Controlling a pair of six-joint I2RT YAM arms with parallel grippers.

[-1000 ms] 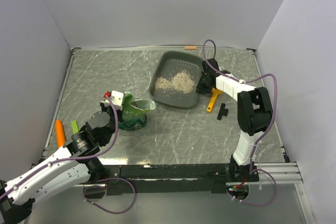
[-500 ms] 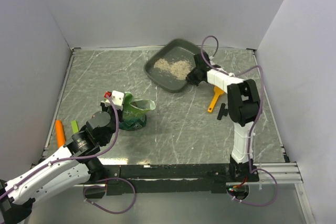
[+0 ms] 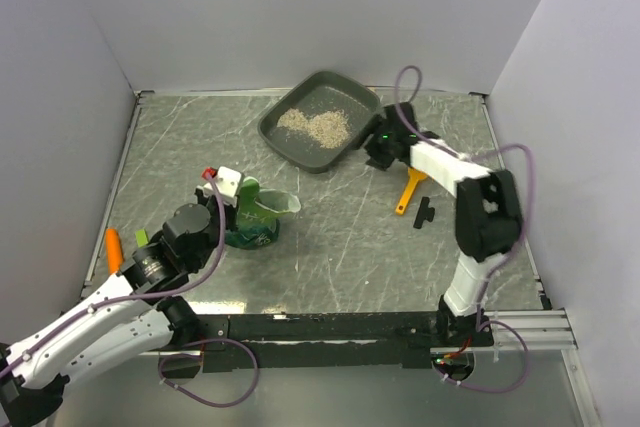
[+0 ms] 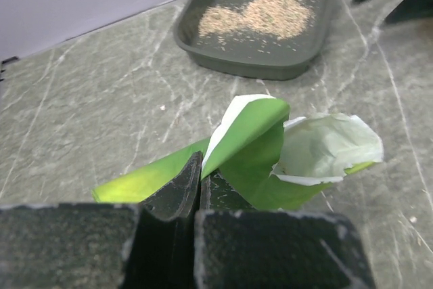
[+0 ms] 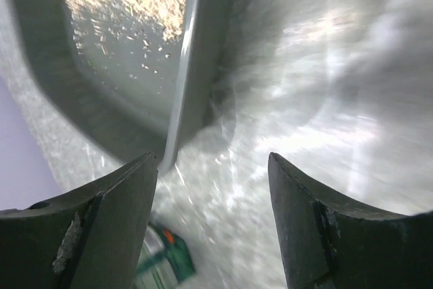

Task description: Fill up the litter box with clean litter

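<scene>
The dark grey litter box [image 3: 345, 102] sits at the back of the table, turned at an angle, with a small pile of beige clean litter [image 3: 315, 125] inside. My right gripper [image 3: 378, 152] is open just off the box's right corner. In the right wrist view the rim [image 5: 193, 52] ends beside my left fingertip [image 5: 128, 187], and nothing is between the fingers. My left gripper [image 4: 198, 167] is shut on a fold of the green bag [image 4: 257, 147], which stands on the table [image 3: 255, 217] with its mouth facing the litter box [image 4: 237, 65].
An orange scoop [image 3: 408, 190] and a small black piece [image 3: 425, 212] lie to the right of the box, near my right arm. An orange item [image 3: 114, 250] and a small green piece [image 3: 141, 240] lie at the left edge. Walls close in three sides.
My right gripper carried the litter box toward the back left, turning it, then opened and let go of its rim. The left gripper and bag barely moved.
</scene>
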